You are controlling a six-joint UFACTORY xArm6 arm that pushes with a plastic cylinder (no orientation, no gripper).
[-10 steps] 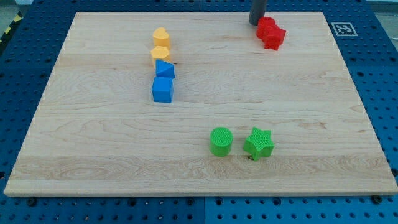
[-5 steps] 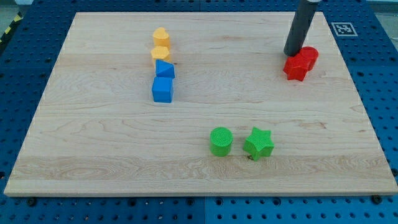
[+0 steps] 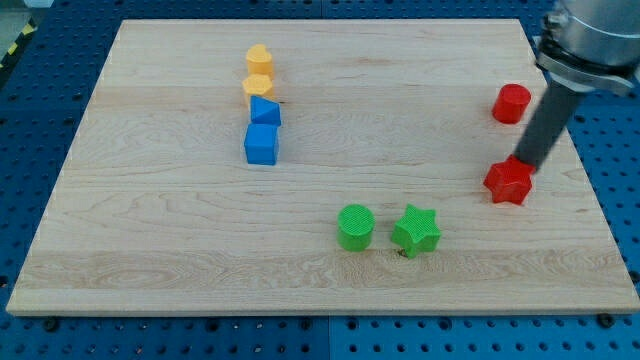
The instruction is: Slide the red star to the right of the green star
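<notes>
The red star (image 3: pixel 508 183) lies near the board's right edge, right of and above the green star (image 3: pixel 416 230). My tip (image 3: pixel 529 166) touches the red star's upper right side; the dark rod rises from there toward the view's top right. The green star sits at the lower middle, with a green cylinder (image 3: pixel 355 226) right beside it on its left.
A red cylinder (image 3: pixel 511 103) stands alone above the red star. At the upper left a column runs downward: two yellow blocks (image 3: pixel 259 73), then a blue block (image 3: pixel 264 110) and a blue cube (image 3: pixel 261 144). The wooden board (image 3: pixel 150 220) ends close to the red star's right.
My tip swept down and right, pushing the red star from the top of the board to the right side. The red cylinder split off and stayed higher up.
</notes>
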